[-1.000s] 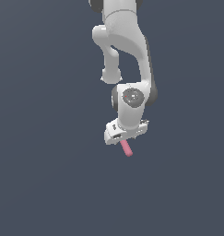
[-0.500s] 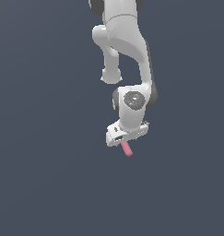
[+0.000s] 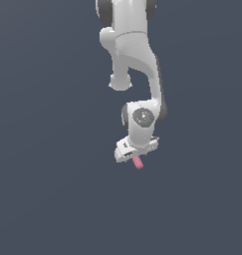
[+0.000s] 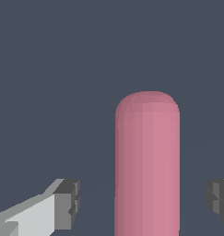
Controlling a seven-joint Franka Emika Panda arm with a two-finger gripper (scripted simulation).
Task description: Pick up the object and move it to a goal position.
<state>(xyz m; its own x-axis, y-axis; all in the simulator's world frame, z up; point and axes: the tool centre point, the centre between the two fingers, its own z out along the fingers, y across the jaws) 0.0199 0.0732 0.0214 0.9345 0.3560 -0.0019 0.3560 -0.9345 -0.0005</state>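
The object, a small pink stick with rounded ends [image 3: 138, 163], pokes out from under my white gripper [image 3: 134, 155] in the exterior view, and most of it is hidden by the hand. In the wrist view the stick [image 4: 147, 166] lies between my two grey fingertips [image 4: 67, 203], with a clear gap on each side. The gripper [image 4: 143, 199] is open around the stick and does not touch it.
The floor is a plain dark grey-blue surface [image 3: 53, 189] with no other objects in sight. The white arm [image 3: 135, 60] hangs down from the top of the exterior view.
The arm has lowered a little, so the gripper has come down over the stick and less of it shows below the hand. The stick has not moved.
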